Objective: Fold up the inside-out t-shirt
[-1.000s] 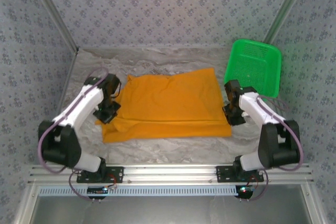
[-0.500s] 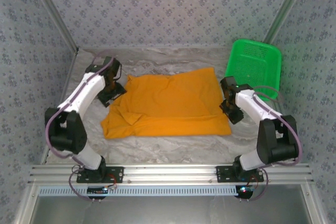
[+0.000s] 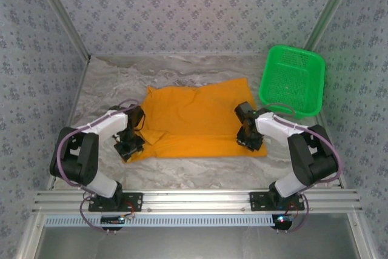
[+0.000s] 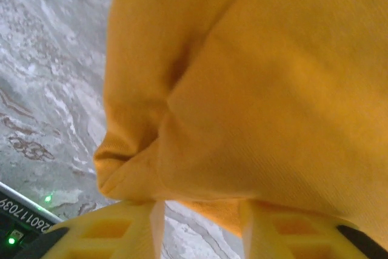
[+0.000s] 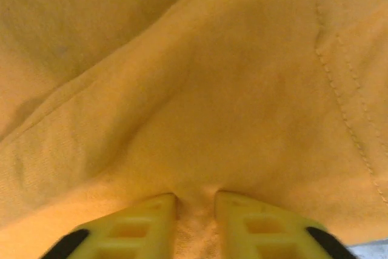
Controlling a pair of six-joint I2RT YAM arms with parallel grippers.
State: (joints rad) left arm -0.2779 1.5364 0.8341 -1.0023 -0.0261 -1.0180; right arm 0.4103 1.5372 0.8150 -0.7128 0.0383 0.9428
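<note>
At the near left corner of the orange-yellow inside-out t-shirt (image 3: 197,119), the left gripper (image 3: 129,148) stands partly apart astride the hem; I cannot tell whether it pinches. At the near right corner the right gripper (image 3: 248,141) is narrowed onto bunched cloth. The shirt lies spread on the grey table (image 3: 200,165), with a green mesh basket (image 3: 267,83) beyond its far right corner.

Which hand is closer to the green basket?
The right hand, at the near right corner of the t-shirt; the left hand is at the near left corner.
</note>
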